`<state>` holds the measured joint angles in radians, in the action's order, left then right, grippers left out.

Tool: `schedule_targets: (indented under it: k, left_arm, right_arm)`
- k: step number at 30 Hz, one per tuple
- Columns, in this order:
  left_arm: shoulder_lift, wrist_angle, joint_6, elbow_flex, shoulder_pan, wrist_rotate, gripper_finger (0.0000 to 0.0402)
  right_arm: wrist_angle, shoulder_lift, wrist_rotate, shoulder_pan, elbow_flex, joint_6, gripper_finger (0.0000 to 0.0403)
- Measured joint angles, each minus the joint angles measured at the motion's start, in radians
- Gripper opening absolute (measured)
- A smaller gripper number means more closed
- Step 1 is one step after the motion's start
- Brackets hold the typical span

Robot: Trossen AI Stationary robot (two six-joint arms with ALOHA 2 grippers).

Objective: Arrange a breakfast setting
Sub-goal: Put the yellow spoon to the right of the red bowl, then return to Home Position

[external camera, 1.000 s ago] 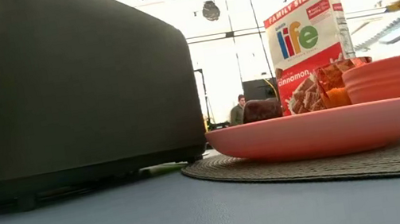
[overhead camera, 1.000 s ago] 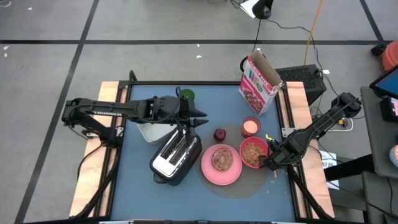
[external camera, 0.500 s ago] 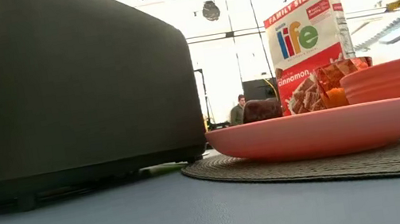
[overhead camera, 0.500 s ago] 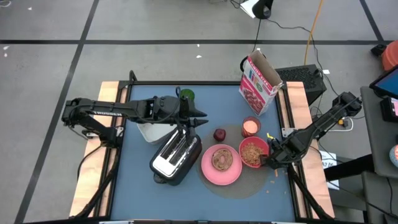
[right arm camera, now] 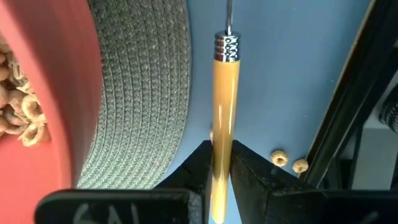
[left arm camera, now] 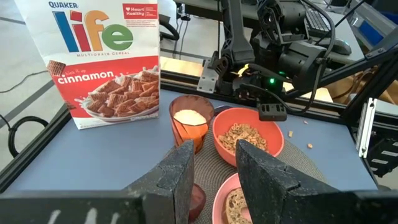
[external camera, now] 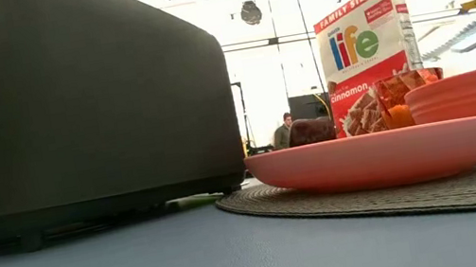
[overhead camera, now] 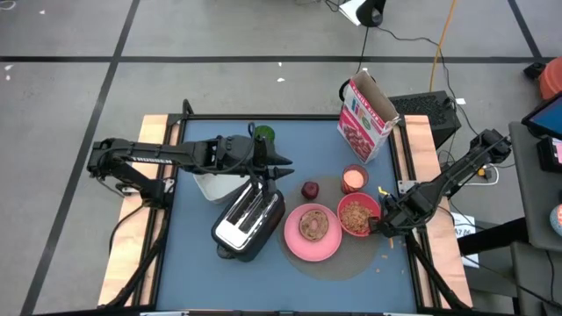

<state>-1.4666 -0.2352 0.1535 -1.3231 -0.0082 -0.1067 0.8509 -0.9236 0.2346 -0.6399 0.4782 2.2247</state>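
Right gripper (right arm camera: 221, 163): low at the table's right edge just beside the bowl (overhead camera: 357, 214); fingers clenched on the spoon (right arm camera: 224, 124)
Spoon: orange handle runs between the fingers and out past their tips, over bare blue table beside the woven mat (right arm camera: 137, 93); its metal neck is cut off at the frame edge, and the spoon's bowl end is out of sight
Crumbs: a few loose cereal rings (right arm camera: 279, 157) lie on the table near the handle
Bowl: red, holding cereal, on the mat, touching or just beside the plate (overhead camera: 293, 242)
Plate: pink, on the mat, with round browned bread (overhead camera: 313, 225) in its middle; in the low view its rim hides the bread
Fruit (overhead camera: 310, 190): dark red, on the mat behind the plate
Cup (left arm camera: 188, 121): behind the bowl, white inside
Left gripper (left arm camera: 213, 163): hangs over the toaster (overhead camera: 248, 218), fingers apart, grasping nothing
Toaster: fills the low view's left, hiding what is behind it
Cereal box (overhead camera: 366, 114): upright at the far right corner
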Motion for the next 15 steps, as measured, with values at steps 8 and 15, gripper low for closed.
schedule_targets:
  k: [8,15]
  left_arm:
    - [0.000,0.000,0.000,0.000,0.000,0.000,0.0124]
    - [0.000,0.000,0.000,0.000,0.000,0.000,0.0124]
  right_arm:
    - [-0.001,0.000,-0.001,0.000,0.000,0.000,0.0052]
    - [-0.001,0.000,0.001,0.000,0.000,0.015,0.0054]
